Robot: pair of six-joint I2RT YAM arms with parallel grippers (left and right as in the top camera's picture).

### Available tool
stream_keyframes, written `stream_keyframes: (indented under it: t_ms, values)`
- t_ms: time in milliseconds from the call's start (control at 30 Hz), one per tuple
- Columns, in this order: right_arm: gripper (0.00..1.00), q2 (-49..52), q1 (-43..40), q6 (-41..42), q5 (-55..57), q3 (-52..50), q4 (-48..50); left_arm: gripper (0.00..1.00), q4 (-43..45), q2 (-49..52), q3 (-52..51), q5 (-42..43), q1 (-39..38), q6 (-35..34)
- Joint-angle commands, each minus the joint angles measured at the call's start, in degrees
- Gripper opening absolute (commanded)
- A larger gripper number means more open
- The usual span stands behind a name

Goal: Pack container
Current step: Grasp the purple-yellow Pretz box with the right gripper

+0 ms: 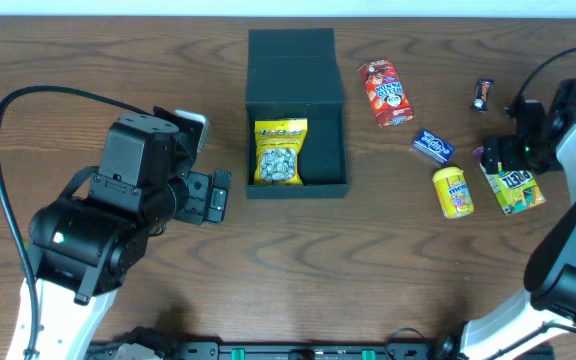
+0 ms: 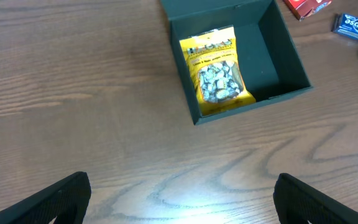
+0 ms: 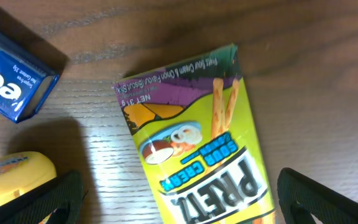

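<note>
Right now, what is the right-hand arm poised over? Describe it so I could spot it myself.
Find the black box mid-table, then the scatter of snacks to its right. At the far right of that scatter, below the right pincer, lies the Pretz box: lime green with a purple end, unlike the yellow tub and small blue box beside it.

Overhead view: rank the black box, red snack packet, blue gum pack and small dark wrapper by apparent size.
1. black box, clearly largest
2. red snack packet
3. blue gum pack
4. small dark wrapper, clearly smaller than the gum pack
All lie on the table, so nearness barely matters.
</note>
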Motion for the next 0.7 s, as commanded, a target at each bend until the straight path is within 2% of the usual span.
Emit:
stream_keyframes:
  t_ms: [0, 133, 667]
  values:
    - [0.99, -0.4, -0.4, -7.5, 0.2, -0.2, 0.7, 0.95, -0.2, -0.2, 0.8, 0.0, 0.1, 0.3]
    - [0.99, 0.9, -0.4, -11.4, 0.2, -0.3, 2.2, 0.95, -0.2, -0.2, 0.8, 0.0, 0.1, 0.3]
    - [0.99, 6.0, -2.2, -11.1, -2.8, -0.3, 4.4, 0.95, -0.2, -0.2, 0.8, 0.0, 0.1, 0.3]
